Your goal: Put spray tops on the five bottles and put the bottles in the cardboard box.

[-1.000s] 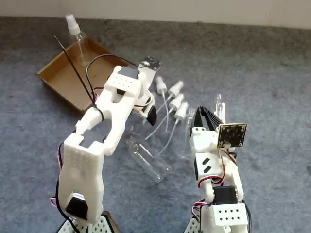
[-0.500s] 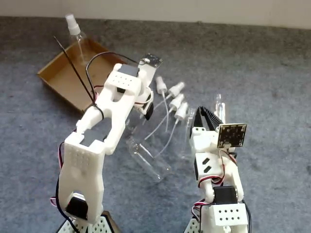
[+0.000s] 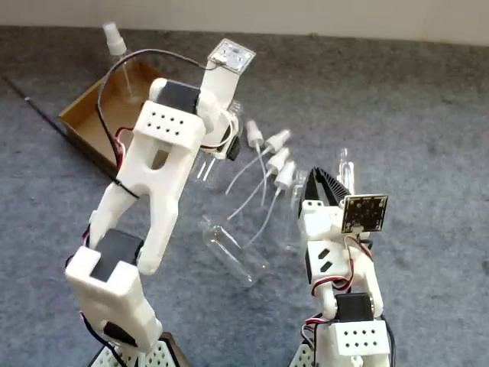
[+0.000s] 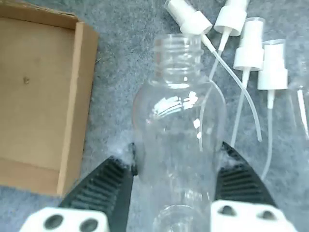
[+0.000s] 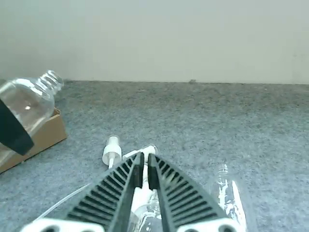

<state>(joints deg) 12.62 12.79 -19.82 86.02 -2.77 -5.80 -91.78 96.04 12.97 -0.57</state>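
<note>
My left gripper [image 3: 224, 145] is shut on a clear, uncapped bottle [image 4: 178, 125] and holds it in the air beside the near right edge of the cardboard box [image 3: 103, 115]. The same bottle [image 5: 29, 102] tilts with its open neck upward. Several white spray tops [image 3: 276, 157] with long tubes lie on the carpet to the right of the box; they also lie just beyond the held bottle's neck as spray tops [image 4: 248, 48]. One bottle with a spray top [image 3: 116, 47] stands at the box's far corner. My right gripper [image 3: 321, 183] is shut and empty, low over the carpet.
A bare bottle [image 3: 233, 248] lies on its side between the two arms. Another bare bottle [image 3: 345, 168] lies just beyond the right gripper, also seen as a bottle [image 5: 227, 193]. Grey carpet stretches open to the right and back.
The left arm has risen and swung back toward the box, lifting the clear bottle off the carpet. The right arm has kept still.
</note>
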